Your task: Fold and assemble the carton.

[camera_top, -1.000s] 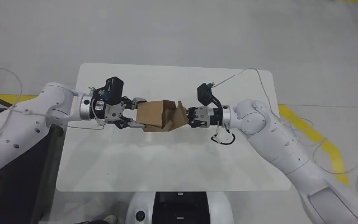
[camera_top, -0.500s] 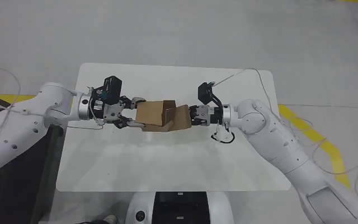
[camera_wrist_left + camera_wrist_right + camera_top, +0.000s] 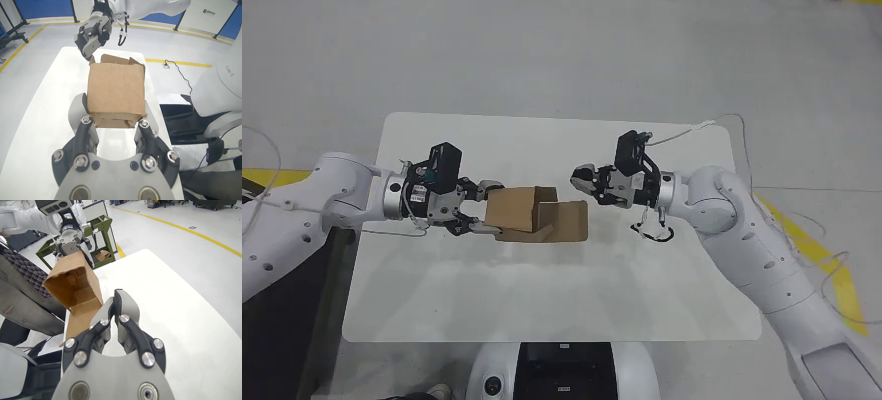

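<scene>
A brown carton (image 3: 527, 208) lies on its side well above the white table (image 3: 542, 300). My left gripper (image 3: 487, 207) is shut on its folded end, one finger on each side wall (image 3: 115, 89). The carton's other end is open toward my right gripper, showing a hollow inside (image 3: 73, 285). One long flap (image 3: 81, 321) sticks out flat from the open mouth. My right gripper (image 3: 577, 180) is shut with nothing between its pads (image 3: 114, 298). It hangs a little apart from the open end, beyond the carton (image 3: 87, 51).
A looped black cable (image 3: 652, 228) hangs under the right wrist. A green cart (image 3: 102, 224) with cardboard scraps stands on the floor beyond the table's left end. Bare tabletop lies in front of the carton and to the right.
My right gripper has left the carton's open end and drawn back to the right and away. The flap it was at now lies flat. The left gripper still holds the carton.
</scene>
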Controlling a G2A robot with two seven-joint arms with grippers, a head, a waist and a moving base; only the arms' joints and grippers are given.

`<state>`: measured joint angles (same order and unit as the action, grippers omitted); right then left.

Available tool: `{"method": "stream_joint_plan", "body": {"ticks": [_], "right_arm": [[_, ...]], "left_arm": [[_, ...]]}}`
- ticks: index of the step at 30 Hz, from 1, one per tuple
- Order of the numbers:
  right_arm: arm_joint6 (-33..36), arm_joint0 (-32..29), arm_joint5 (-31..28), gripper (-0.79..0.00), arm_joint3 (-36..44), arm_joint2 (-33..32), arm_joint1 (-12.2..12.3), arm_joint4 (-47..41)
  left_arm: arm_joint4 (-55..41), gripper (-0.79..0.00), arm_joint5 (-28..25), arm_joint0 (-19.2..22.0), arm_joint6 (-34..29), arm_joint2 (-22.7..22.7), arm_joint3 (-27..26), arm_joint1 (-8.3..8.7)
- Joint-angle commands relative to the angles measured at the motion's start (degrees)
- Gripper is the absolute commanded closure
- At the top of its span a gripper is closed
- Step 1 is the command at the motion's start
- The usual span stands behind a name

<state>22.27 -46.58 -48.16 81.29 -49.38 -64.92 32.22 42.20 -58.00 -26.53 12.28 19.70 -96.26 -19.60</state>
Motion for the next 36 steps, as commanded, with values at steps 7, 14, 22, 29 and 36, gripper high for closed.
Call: {"method": "stream_joint_plan", "body": {"ticks": [7,14,22,29,36], "right_arm": [[-1.3,2.8,-2.51,0.0,-0.84,4.12,-1.81,1.1],[-0.98,2.36,-3.77,0.0,1.29,4.71,-2.13,0.54],[-0.23,2.4,-3.09,0.0,2.21,6.36,-2.87,-0.5],[-0.82,3.51,-3.1,0.0,0.74,7.2,-3.71,-0.83],[1.74,3.17,-3.8,0.0,0.18,5.49,-3.17,-1.02]], "left_arm": [[0.1,-0.271,0.0,0.15,-0.08,-0.21,-0.11,-0.08],[-0.13,-0.271,0.0,0.25,-0.2,-0.17,0.37,-0.18],[-0.2,-0.271,0.0,0.45,-0.09,0.0,0.02,-0.47],[-0.32,-0.271,0.0,0.53,0.02,0.13,0.22,-0.57],[-0.66,-0.271,0.0,0.63,0.07,0.25,0.67,-0.64]]}}
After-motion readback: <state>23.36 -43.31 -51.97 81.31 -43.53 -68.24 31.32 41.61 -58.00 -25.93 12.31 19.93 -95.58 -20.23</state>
